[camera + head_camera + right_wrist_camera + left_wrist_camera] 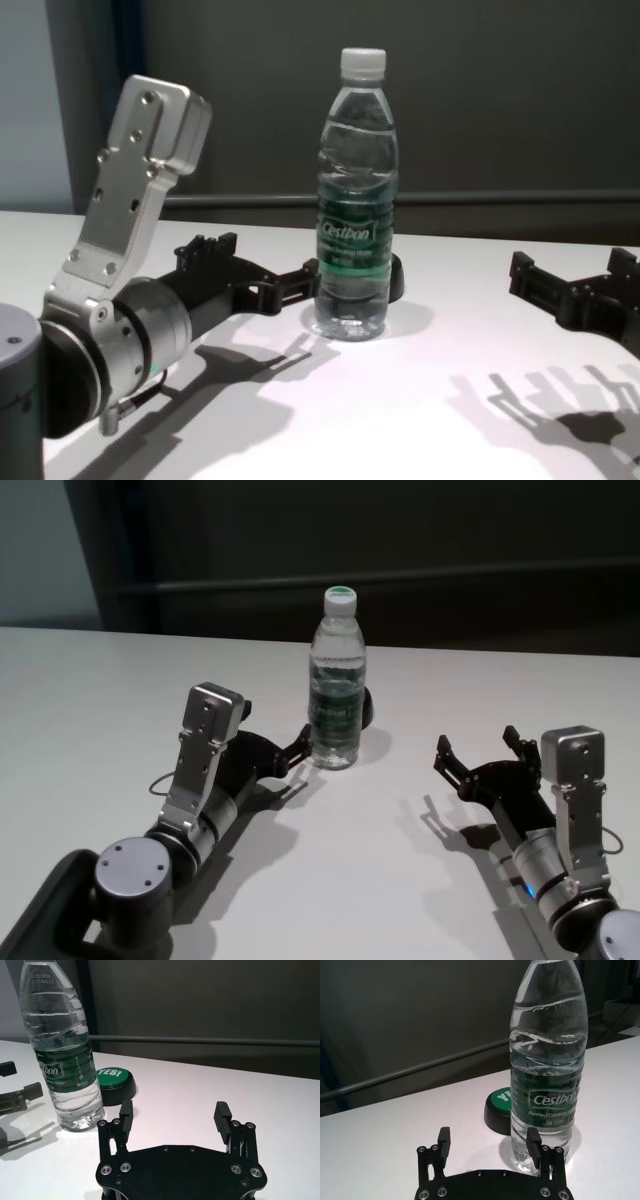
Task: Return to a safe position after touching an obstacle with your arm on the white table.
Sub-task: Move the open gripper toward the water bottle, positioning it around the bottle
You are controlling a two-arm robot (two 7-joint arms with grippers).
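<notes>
In the head view, the water bottle (336, 680) stands upright near the middle of the white surface (90, 680), with the left gripper (292, 752) just beside its base, jaws spread; the right gripper (478, 752) sits well apart, jaws spread too. In the left wrist view, one fingertip (533, 1141) lies against or just in front of the bottle's foot; a black-and-green dome button (499, 1110) rests behind. The right wrist view shows its jaws holding nothing. In the chest view, the bottle's white cap (362, 61) stays on.
</notes>
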